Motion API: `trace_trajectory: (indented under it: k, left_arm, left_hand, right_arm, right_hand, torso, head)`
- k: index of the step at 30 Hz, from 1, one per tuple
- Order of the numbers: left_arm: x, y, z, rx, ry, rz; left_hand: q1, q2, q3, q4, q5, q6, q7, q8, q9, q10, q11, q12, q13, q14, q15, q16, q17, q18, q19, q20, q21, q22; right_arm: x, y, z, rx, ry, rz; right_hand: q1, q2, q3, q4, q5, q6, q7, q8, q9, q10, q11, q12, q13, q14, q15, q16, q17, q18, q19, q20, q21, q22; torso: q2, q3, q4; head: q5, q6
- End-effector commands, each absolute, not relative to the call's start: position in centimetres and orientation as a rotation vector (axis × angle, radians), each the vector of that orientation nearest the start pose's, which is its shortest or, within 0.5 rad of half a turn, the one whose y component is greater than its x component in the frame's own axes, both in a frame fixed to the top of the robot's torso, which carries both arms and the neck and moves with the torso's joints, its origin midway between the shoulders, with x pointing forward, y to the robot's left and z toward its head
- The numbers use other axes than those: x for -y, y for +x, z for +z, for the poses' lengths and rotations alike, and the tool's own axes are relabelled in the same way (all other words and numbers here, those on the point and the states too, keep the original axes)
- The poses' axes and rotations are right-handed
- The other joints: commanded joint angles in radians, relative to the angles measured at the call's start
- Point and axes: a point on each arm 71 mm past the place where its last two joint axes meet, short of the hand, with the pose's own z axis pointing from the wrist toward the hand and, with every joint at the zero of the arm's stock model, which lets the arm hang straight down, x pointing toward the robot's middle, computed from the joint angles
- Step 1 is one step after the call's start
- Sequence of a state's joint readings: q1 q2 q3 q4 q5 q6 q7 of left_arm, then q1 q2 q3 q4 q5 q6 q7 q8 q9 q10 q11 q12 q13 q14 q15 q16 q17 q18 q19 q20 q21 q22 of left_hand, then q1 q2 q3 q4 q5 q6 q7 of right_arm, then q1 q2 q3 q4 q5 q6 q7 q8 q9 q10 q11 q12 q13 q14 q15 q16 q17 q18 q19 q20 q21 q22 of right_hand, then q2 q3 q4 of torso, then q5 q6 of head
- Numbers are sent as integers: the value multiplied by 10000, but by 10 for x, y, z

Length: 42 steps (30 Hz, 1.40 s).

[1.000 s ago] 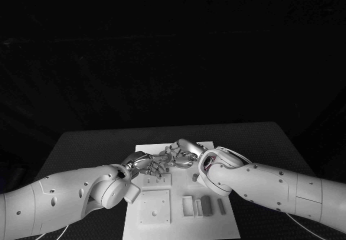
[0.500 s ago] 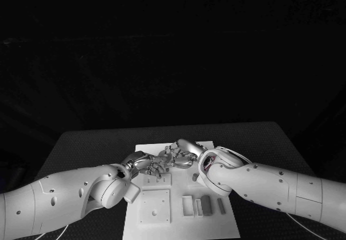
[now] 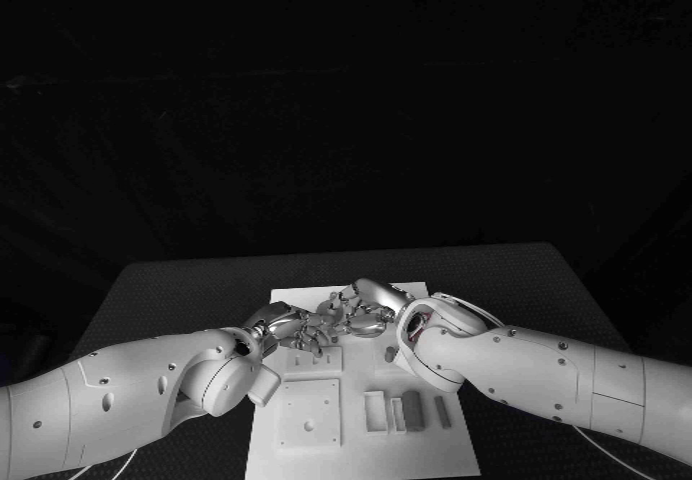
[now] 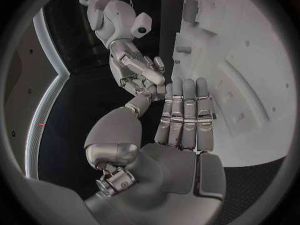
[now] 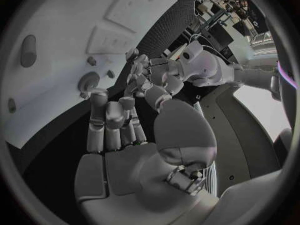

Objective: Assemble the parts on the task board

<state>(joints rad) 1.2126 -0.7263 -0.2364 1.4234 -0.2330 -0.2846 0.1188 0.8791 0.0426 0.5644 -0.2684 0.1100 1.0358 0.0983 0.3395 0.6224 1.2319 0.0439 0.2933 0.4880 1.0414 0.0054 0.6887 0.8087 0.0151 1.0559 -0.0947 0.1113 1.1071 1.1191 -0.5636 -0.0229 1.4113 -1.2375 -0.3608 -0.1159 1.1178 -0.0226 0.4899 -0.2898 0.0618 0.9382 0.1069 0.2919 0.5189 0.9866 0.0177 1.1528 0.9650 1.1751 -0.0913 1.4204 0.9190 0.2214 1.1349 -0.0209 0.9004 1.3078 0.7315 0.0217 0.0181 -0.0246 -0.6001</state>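
Hands meet fingertip to fingertip over board (image 3: 361, 440) far edge: left hand (image 3: 289, 328), right hand (image 3: 368, 305). Whether either holds part, cannot tell. Judgement: keep fingertips aligned, move slowly, press part straight down.

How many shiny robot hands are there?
2. The left hand and the right hand meet above the far part of the white task board, fingers close together.

Two glossy white segmented arms dotted with small dark screws, left silver many-fingered metal hand (image 3: 289, 327), right silver many-fingered metal hand (image 3: 369, 303), thin pale cables trailed beneath.
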Motion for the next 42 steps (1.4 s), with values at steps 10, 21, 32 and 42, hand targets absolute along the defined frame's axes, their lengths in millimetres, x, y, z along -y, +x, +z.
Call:
trace_trajectory:
  k: [10, 21, 32, 42]
  left_arm:
    - [-178, 474, -262, -19280, -9540, -12343]
    - [-178, 474, -262, -19291, -9555, -12334]
    - [-179, 474, -262, -19294, -9561, -12426]
    - [-180, 475, -262, -19242, -9608, -12407]
  left_hand:
    - [16, 55, 124, 125, -155, 77, -26, -48, 17, 4, -44, 55, -18, -18, 12, 62, -22, -89, 27, 37, -77, 13]
    - [-171, -165, 56, 236, -218, 57, -14, -78, 15, -16, -35, 45, -33, -41, 18, 65, -45, -108, 0, 34, -116, 30]
    - [-280, -321, 37, 335, -188, 24, 2, -107, 13, -46, -23, 34, -44, -77, 25, 57, -66, -111, -19, 36, -147, 43]
    - [-295, -337, 69, 390, -156, 0, 14, -124, 14, -72, -15, 28, -49, -106, 32, 54, -78, -109, -37, 38, -170, 54]
  right_arm:
    - [91, 482, -220, -17529, 236, 9156]
    - [92, 482, -221, -17593, 214, 9122]
    - [92, 482, -221, -17596, 204, 9121]
    - [93, 482, -221, -17615, 179, 9133]
  right_hand:
    - [48, 40, 104, 9, 4, 240, 128, 52, 20, 5, -88, 42, -18, 33, -68, -32, -15, 404, 20, -32, -4, 183]
    - [91, 23, 724, 59, 8, 286, 126, 36, 57, 28, -91, 31, -41, 50, -71, -41, -18, 404, 40, -1, -5, 182]
    - [67, 22, 816, 48, 6, 295, 126, 36, 70, 29, -90, 33, -42, 51, -69, -41, -16, 404, 44, 1, 1, 185]
    - [62, 30, 862, 38, 5, 309, 123, 41, 79, 29, -92, 35, -41, 52, -70, -40, -15, 404, 43, 1, 4, 187]
  torso:
    - [0, -1, 5]
    - [1, 0, 7]
    - [2, -1, 5]
    - [3, 1, 2]
  head:
    - [-20, -13]
    - [-29, -18]
    - [-26, -18]
    - [-27, -25]
